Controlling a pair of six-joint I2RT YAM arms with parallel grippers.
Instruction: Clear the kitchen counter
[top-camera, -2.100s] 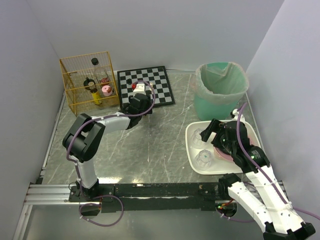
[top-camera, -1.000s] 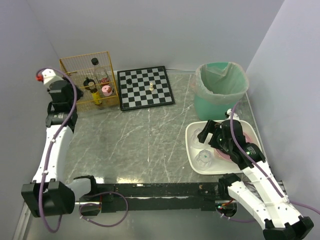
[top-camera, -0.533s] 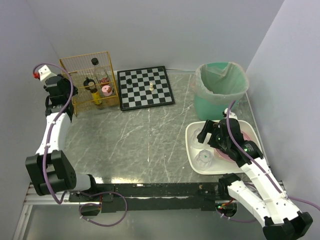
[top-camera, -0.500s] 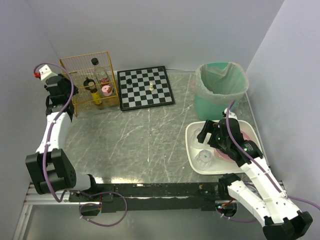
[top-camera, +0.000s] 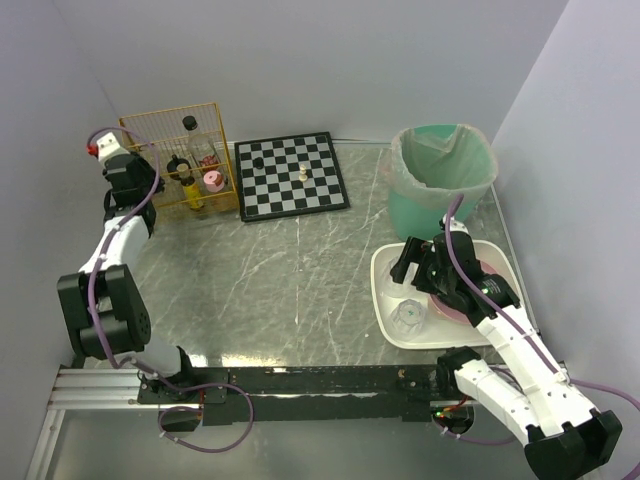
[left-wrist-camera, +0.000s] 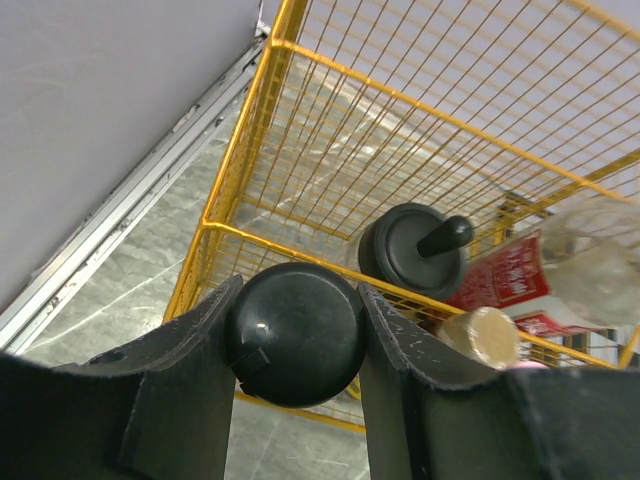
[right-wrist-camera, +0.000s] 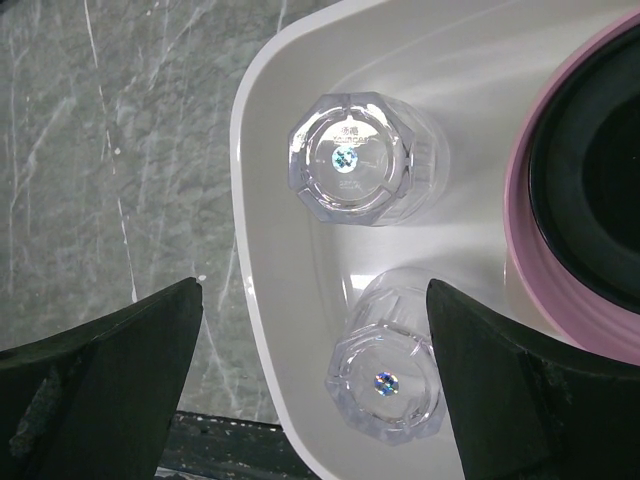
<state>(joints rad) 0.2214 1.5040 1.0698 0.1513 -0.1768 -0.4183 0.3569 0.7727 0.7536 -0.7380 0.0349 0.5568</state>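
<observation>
Item: left fingers (left-wrist-camera: 295, 300), clamping from both sides on a black round-topped piece (left-wrist-camera: 295, 345); it is showing end-on in the wrist view, so its kind and long axis cannot be told. Location: hanging at the far left corner of the desk (top-camera: 270, 280), the grey-green marble-look kitchen counter being cleared. The piece is sitting over the left lower rim of the yellow wire basket (left-wrist-camera: 400, 130), whose open interior is lying just to the right and farther on, with a black-capped bottle (left-wrist-camera: 415, 245) standing inside. Judgement: the left arm is much the nearer, and the drop is probably needing a short carry rightward past the rim. Item: right fingers (right-wrist-camera: 312, 290), standing well apart and gripping nothing, hovering over the white tray (right-wrist-camera: 270, 260) at the near right, which is carrying two clear glasses (right-wrist-camera: 350, 160) (right-wrist-camera: 385, 385) and a pink bowl (right-wrist-camera: 560, 200).
</observation>
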